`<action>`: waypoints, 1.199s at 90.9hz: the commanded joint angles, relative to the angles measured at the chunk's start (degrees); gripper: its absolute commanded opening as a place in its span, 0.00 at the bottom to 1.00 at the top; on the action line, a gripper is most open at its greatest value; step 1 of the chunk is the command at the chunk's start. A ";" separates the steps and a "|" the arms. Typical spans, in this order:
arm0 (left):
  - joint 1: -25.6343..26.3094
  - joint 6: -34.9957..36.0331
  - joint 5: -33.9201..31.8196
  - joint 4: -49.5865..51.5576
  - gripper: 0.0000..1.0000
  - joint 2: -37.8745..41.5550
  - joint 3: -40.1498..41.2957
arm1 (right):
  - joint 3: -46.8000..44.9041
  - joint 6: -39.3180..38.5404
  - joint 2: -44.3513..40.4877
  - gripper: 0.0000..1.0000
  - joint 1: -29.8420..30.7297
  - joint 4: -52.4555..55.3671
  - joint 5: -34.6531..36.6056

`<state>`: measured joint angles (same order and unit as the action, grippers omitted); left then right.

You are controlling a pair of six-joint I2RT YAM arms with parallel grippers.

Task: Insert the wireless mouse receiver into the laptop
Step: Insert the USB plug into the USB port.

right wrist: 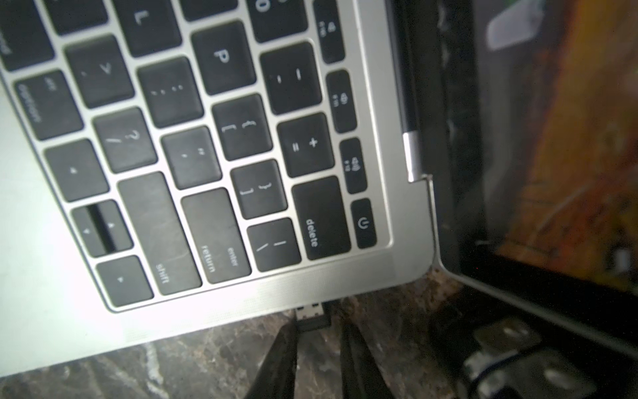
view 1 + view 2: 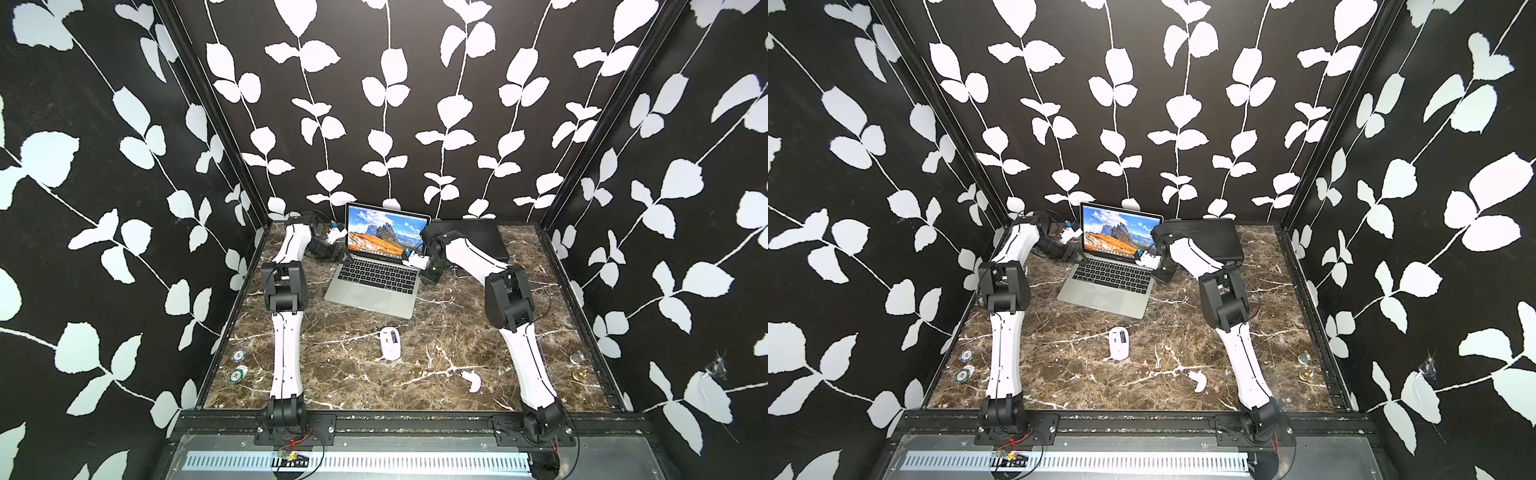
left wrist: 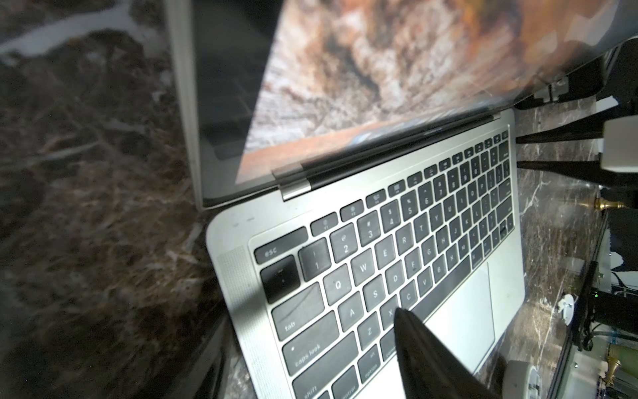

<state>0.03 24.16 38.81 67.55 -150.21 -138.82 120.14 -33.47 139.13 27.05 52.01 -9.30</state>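
Observation:
The silver laptop (image 2: pixel 365 297) stands open near the back of the table, its screen showing a mountain picture. In the right wrist view the wireless mouse receiver (image 1: pixel 312 316), a metal plug with a black cap, sits at the laptop's (image 1: pixel 241 304) right edge. My right gripper (image 1: pixel 317 324) is open at its cap. My left gripper (image 3: pixel 310 331) is open at the laptop's left rear corner, one finger (image 3: pixel 431 355) over the keys. The white wireless mouse (image 2: pixel 390 343) lies in front of the laptop, apart from both grippers.
A flat black case (image 2: pixel 469 237) lies behind my right arm. A loose white curved cover piece (image 2: pixel 473 381) is at the front right. Two poker chips (image 2: pixel 237 365) sit by the left edge, and small metal pieces (image 2: pixel 577 365) by the right edge.

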 commanded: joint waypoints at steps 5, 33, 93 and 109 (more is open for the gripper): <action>1.35 1.04 1.35 2.94 0.75 -1.39 -0.04 | 1.54 0.22 2.61 0.24 0.69 2.75 2.12; 1.29 1.24 1.13 3.10 0.75 -1.37 -0.06 | 2.49 0.50 3.18 0.17 1.08 3.30 2.33; 1.20 1.15 1.09 2.94 0.75 -1.33 -0.11 | 4.64 1.30 3.70 0.27 1.47 4.36 -0.14; 1.24 1.21 0.95 3.07 0.75 -1.32 -0.04 | 6.35 1.51 4.65 0.26 1.81 5.62 -0.62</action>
<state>0.03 24.34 38.76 67.57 -150.21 -138.82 124.90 -32.53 141.58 27.92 55.55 -8.38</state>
